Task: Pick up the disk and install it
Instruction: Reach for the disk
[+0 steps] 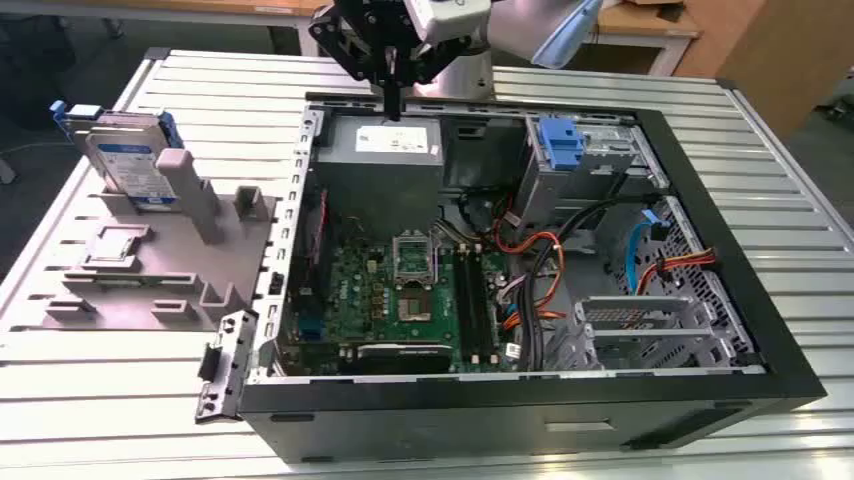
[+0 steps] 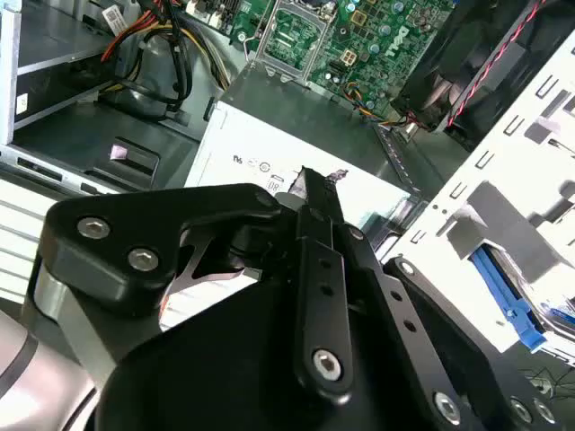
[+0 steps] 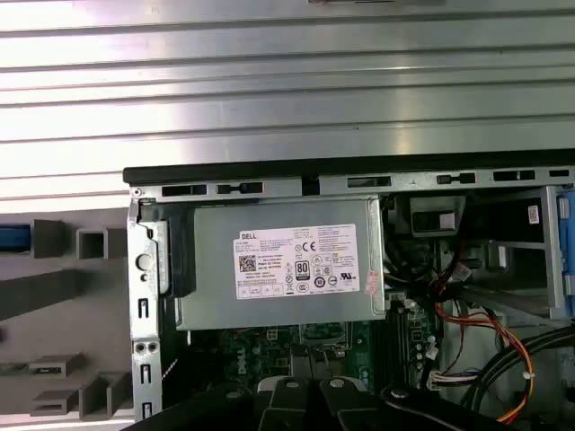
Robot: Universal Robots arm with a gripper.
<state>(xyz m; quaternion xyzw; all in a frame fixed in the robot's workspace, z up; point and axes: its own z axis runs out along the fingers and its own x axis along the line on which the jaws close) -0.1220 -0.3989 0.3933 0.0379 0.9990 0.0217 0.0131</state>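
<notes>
The disk (image 1: 131,160) stands upright in a grey holder (image 1: 147,250) on the exterior view's left; it is a grey drive with a blue-and-white label and a blue carrier around it. My gripper (image 1: 392,108) hangs well away from it, over the back edge of the open computer case (image 1: 534,390), just above the grey power-supply box (image 1: 383,141). Its black fingers (image 2: 316,211) point down, pressed together with nothing between them. In the first wrist view the power-supply box (image 3: 278,265) lies straight below, and the holder (image 3: 54,269) is off to the side.
Inside the case are a green motherboard (image 1: 400,290), orange and black cables (image 1: 547,260) and a drive bay with a bare blue bracket (image 1: 561,145). A metal cage (image 1: 634,325) sits at the front right. The ribbed metal table (image 1: 747,170) surrounds the case.
</notes>
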